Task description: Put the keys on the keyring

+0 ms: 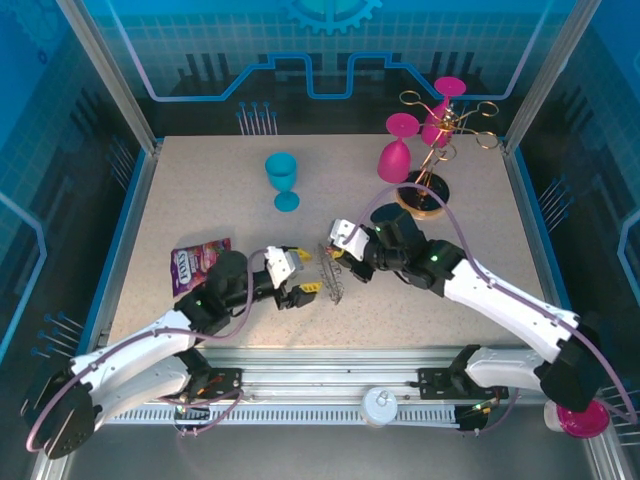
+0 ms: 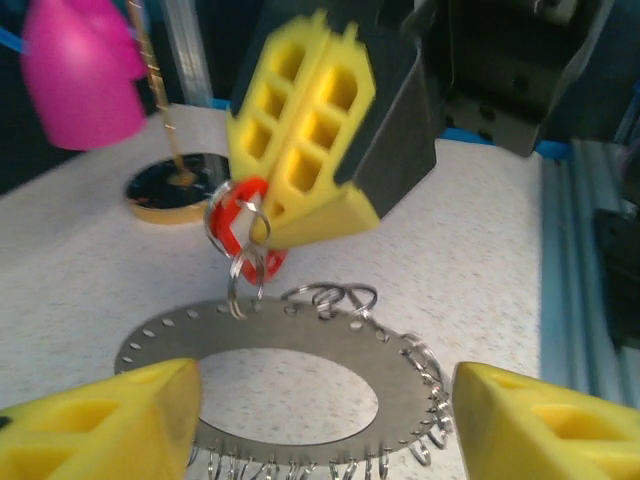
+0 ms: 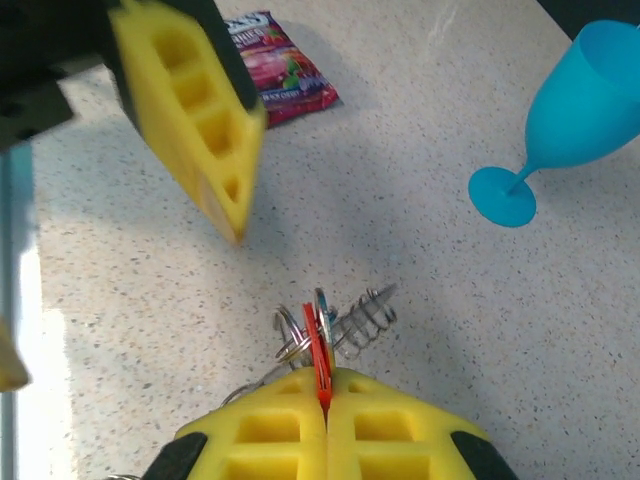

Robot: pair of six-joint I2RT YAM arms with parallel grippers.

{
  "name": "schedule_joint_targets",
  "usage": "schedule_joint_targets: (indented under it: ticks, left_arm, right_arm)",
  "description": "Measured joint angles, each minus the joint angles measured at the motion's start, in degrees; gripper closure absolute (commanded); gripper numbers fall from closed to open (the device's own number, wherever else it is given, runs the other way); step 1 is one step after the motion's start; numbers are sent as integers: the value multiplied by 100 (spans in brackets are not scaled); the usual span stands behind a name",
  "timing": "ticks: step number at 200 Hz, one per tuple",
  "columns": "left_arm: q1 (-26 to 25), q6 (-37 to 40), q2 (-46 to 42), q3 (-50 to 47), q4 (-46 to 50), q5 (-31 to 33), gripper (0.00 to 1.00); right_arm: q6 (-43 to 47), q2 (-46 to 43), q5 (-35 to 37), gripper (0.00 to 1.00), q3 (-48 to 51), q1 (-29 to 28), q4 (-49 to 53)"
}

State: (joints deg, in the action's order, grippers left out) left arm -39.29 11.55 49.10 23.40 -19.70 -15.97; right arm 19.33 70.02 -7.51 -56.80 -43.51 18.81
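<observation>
Pinching the key (image 3: 318, 350), right gripper (image 3: 325, 385) holds it at eleven o'clock of the keyring (image 2: 300, 335); left gripper (image 2: 325, 390) spread, flanking it at five and seven o'clock.

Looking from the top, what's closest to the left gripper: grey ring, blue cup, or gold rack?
1. Dark grey flat metal keyring, just right of the left gripper.
2. Blue plastic goblet, behind it.
3. Gold wire rack on its round base, far back right.
</observation>
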Motion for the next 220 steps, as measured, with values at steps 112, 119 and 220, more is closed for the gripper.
schedule_joint_targets:
  ticks: [112,119,220]
  left_arm:
    - [13,-1285,-2122,-332,-160,4695,4]
    - [15,-1329,-2041,-332,-133,4837,4]
    - [380,-1576,-490,-330,-120,5217,2]
  right_arm:
    - [17,2734,-334,100,-1294,-356,-1331]
    - [120,2798,-295,100,-1233,-339,-1329]
    - [1537,2684,2277,80,297,-131,-232]
